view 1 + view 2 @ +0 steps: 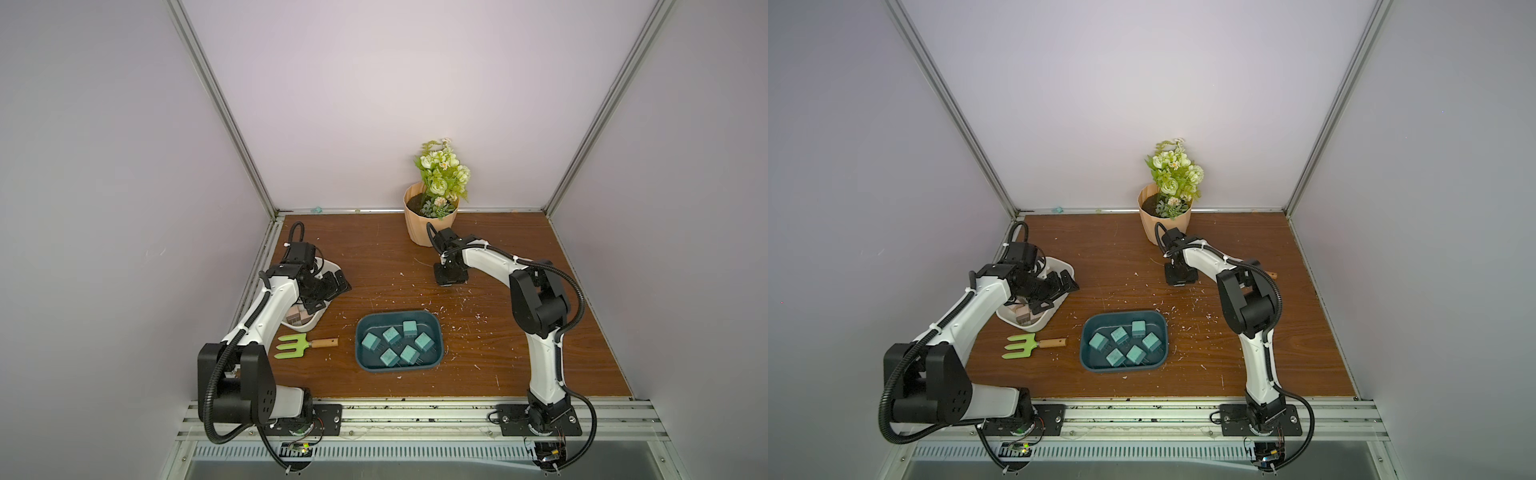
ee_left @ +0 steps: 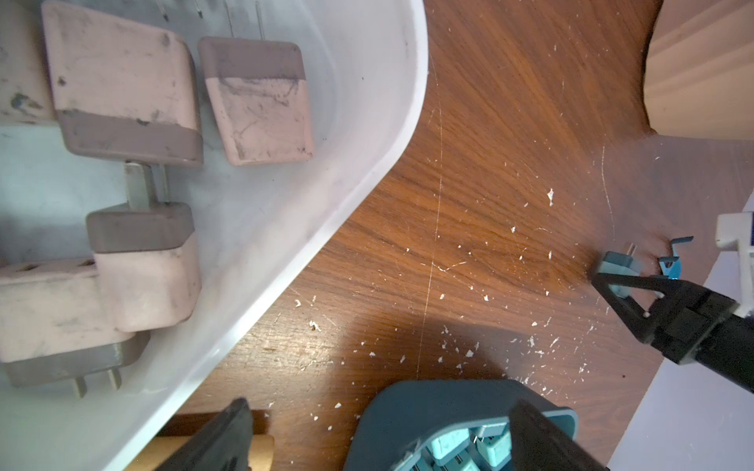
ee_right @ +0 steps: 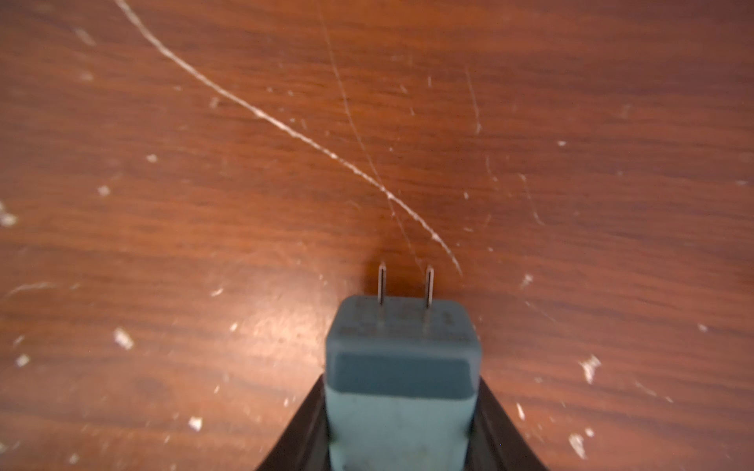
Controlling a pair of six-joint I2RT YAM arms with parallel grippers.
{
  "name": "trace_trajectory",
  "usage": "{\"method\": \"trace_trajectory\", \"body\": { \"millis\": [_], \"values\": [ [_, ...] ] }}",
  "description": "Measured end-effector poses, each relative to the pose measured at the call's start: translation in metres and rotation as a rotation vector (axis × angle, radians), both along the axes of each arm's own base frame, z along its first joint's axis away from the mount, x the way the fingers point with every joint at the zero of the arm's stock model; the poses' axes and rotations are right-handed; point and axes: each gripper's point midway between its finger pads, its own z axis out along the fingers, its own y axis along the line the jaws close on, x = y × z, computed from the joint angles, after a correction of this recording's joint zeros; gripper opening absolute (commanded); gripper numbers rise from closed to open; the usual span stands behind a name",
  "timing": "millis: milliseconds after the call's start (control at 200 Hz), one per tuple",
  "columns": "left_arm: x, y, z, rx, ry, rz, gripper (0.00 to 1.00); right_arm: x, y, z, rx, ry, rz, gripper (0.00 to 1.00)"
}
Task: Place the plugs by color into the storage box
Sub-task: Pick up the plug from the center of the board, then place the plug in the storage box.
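The brown wooden counter [image 1: 498, 353] carries everything and is strewn with white flecks, thickest around the teal tray [image 1: 368, 362]. Beyond that tray, against the back wall, stands a tan flower pot [image 1: 422, 232].

The teal tray holds 6 teal plugs [image 1: 390, 335], lying loose at different angles. To its left and a little farther back sits a white tray [image 1: 311, 329], partly hidden under the left arm. Several beige-pink plugs [image 2: 122, 81] lie in it, prongs pointing different ways.

A green garden fork [image 1: 293, 345] lies just left of the teal tray, its wooden handle toward it.

The left fingers [image 2: 542, 440] hang spread wide and empty over the white tray's edge nearest the teal tray. The right fingers [image 3: 304, 432] are down at the counter between the teal tray and the pot. They are clamped on 1 teal plug [image 3: 402, 379], whose 2 prongs stick out ahead. Blue tines [image 2: 671, 261] lie just beside that plug, and the right arm hides the rest.
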Motion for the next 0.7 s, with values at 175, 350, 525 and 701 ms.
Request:
{"method": "trace_trajectory", "body": {
  "millis": [175,350,525,701],
  "values": [
    [0.002,0.000,0.001,0.000,-0.008,0.000,0.99,-0.020,0.007,0.045,0.034,-0.062,0.049,0.35],
    [0.003,0.000,0.001,0.000,-0.015,0.000,0.99,-0.063,0.033,0.076,0.089,-0.089,0.139,0.34],
    [0.005,0.000,0.001,-0.001,-0.019,0.000,0.99,-0.118,0.078,0.078,0.123,-0.059,0.271,0.34],
    [0.006,0.000,-0.001,-0.001,-0.014,0.000,0.99,-0.169,0.111,0.071,0.128,-0.008,0.385,0.33]
  ]
}}
